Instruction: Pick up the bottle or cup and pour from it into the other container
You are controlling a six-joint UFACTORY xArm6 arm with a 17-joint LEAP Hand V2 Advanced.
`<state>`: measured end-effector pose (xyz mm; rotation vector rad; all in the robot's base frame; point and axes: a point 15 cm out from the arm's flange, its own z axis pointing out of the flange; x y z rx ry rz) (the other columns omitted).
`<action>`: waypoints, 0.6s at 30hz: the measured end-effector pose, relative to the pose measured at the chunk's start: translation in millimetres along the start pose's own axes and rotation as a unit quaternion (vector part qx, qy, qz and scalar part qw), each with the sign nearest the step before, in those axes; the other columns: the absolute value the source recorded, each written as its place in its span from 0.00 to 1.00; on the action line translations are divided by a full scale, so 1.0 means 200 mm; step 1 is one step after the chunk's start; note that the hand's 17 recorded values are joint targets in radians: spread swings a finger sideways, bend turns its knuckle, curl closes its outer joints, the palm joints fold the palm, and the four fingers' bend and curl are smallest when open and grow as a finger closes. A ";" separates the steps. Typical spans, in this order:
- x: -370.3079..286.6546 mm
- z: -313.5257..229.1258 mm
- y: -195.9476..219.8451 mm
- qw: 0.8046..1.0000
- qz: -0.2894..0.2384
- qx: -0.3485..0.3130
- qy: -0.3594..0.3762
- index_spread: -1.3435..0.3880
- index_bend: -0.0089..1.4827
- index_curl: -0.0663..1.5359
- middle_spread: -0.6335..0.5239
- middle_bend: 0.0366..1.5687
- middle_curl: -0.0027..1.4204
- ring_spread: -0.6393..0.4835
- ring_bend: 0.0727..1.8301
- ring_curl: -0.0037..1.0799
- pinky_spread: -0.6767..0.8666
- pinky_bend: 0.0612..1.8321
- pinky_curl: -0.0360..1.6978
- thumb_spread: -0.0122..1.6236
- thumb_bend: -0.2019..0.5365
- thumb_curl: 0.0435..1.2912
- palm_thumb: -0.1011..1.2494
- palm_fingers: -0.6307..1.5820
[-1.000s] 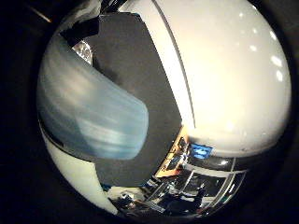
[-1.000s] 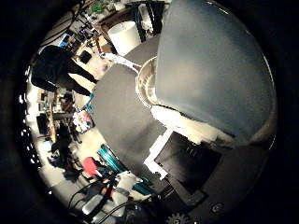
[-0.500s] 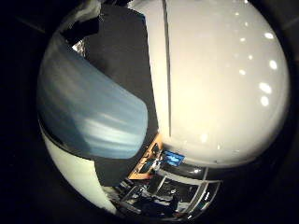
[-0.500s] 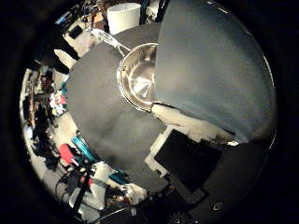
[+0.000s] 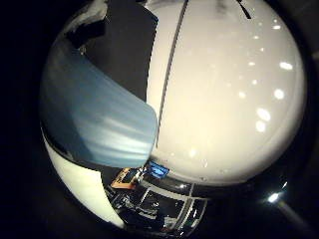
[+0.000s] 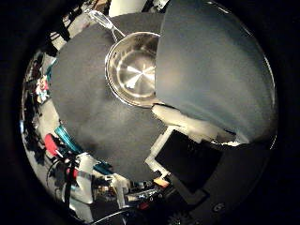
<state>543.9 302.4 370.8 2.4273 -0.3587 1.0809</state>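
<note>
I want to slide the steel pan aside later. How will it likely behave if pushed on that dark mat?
The pan looks like rigid polished metal, so it should move as one stiff piece. Its wide, low body sits flat on the mat, so tipping seems unlikely. Pushing the long handle would probably swing it round rather than slide it straight.

From the thumb side of the palm we look down over a dark round table (image 6: 89, 117) and a steel pan (image 6: 133, 70); a blue-grey cup (image 6: 211, 75) sits very near. The little-finger side faces a glossy white surface. Both views share that cup
</note>
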 end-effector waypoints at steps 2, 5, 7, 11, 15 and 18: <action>-0.02 0.02 -0.01 1.000 -0.006 -0.004 0.002 0.40 0.14 0.76 0.20 0.50 0.73 0.31 0.63 0.60 0.19 0.60 0.44 0.43 0.23 0.45 0.71 0.78; -0.03 0.01 -0.03 1.000 -0.008 -0.004 0.002 0.40 0.14 0.76 0.20 0.50 0.73 0.31 0.63 0.60 0.19 0.60 0.43 0.43 0.23 0.45 0.71 0.78; -0.04 0.01 -0.03 1.000 -0.011 -0.006 0.002 0.40 0.14 0.76 0.20 0.50 0.73 0.31 0.63 0.60 0.19 0.60 0.43 0.44 0.23 0.45 0.71 0.78; -0.05 0.00 -0.04 1.000 -0.013 -0.006 0.002 0.40 0.14 0.76 0.21 0.49 0.73 0.31 0.63 0.60 0.19 0.60 0.43 0.44 0.23 0.45 0.71 0.78; -0.05 0.00 -0.03 1.000 -0.011 -0.006 0.002 0.40 0.14 0.76 0.21 0.50 0.74 0.31 0.63 0.59 0.19 0.60 0.43 0.44 0.23 0.45 0.71 0.78; -0.04 -0.01 -0.02 1.000 -0.008 -0.006 0.002 0.40 0.14 0.76 0.21 0.50 0.74 0.31 0.63 0.59 0.19 0.60 0.43 0.44 0.23 0.45 0.71 0.77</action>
